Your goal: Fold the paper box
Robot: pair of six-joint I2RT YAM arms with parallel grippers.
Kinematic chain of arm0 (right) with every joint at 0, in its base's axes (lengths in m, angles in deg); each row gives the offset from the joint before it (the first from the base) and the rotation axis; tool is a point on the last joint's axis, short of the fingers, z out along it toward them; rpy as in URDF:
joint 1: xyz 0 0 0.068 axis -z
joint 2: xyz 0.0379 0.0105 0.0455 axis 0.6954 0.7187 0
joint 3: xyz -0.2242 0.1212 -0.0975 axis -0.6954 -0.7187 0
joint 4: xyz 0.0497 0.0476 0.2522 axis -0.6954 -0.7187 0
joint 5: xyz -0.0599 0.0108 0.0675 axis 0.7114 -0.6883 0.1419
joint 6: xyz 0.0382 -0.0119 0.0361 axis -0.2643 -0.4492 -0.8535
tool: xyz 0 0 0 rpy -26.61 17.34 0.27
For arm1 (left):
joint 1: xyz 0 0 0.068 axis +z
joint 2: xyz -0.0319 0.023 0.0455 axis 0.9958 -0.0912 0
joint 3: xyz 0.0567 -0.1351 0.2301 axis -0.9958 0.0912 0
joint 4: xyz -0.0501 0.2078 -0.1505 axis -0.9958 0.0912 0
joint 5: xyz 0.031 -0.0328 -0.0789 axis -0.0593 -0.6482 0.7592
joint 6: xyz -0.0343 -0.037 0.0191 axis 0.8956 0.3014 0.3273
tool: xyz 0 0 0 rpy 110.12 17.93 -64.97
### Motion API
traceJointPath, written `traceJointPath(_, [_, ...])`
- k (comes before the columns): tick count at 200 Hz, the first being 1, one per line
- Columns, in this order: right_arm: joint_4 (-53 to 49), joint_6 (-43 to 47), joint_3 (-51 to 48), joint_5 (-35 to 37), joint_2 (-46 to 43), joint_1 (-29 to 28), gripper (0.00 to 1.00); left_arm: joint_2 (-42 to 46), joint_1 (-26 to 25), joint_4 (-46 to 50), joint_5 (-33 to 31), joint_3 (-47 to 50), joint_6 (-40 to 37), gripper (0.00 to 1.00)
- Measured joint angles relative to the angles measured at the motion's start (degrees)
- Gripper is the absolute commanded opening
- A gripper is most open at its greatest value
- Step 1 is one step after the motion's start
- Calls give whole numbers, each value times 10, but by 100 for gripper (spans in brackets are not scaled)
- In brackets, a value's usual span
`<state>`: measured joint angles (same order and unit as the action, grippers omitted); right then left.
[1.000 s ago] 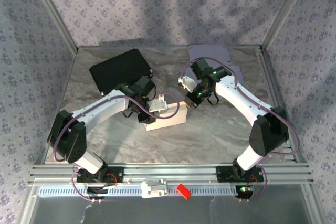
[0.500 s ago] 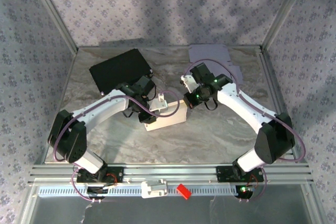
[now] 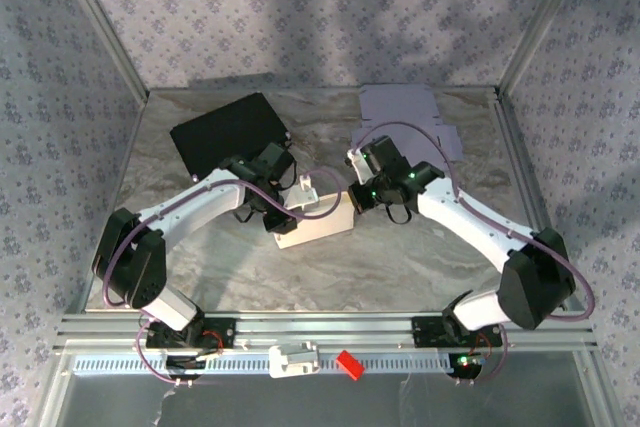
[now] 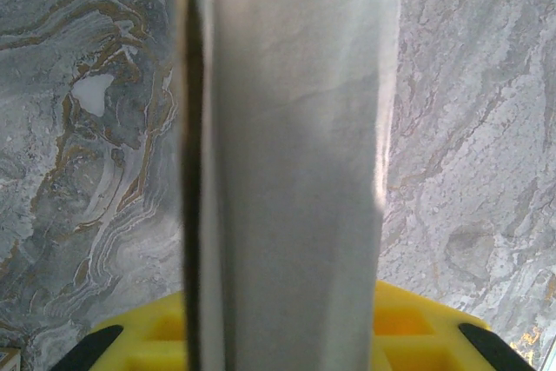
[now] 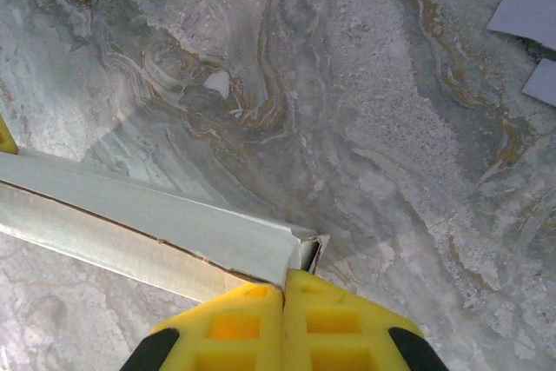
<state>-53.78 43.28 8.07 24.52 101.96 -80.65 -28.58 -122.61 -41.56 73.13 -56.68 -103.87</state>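
While stationed at mid-table, grips the white paper box (image 3: 315, 227) with the left gripper (image 3: 283, 215): jaws narrowly apart, yellow fingers (image 4: 148, 341) either side of an upright panel, apparently pinching it, though too close to be sure. Sets the right gripper (image 5: 284, 294), jaws nearly closed and pinching the thin cardboard wall, at the box's right-end corner. Keeps a black pad (image 3: 228, 132) at back left and lilac sheets (image 3: 400, 107) at back right, both apart from the box on the marble table (image 3: 420, 247).
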Motion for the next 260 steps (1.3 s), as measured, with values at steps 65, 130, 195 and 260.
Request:
traceJointPath(65, [54,-12,-31,60,-14,-30,0,0,6,-10,-16,0,33,41])
traceJointPath(130, [56,-35,-26,73,-7,-43,0,62,9,-64,-42,39,104,52])
traceJointPath(195, [52,-43,-9,82,8,-48,0,130,18,-108,-41,60,166,54])
traceJointPath(260, [32,-53,1,83,11,-50,0,197,34,-51,-77,56,289,46])
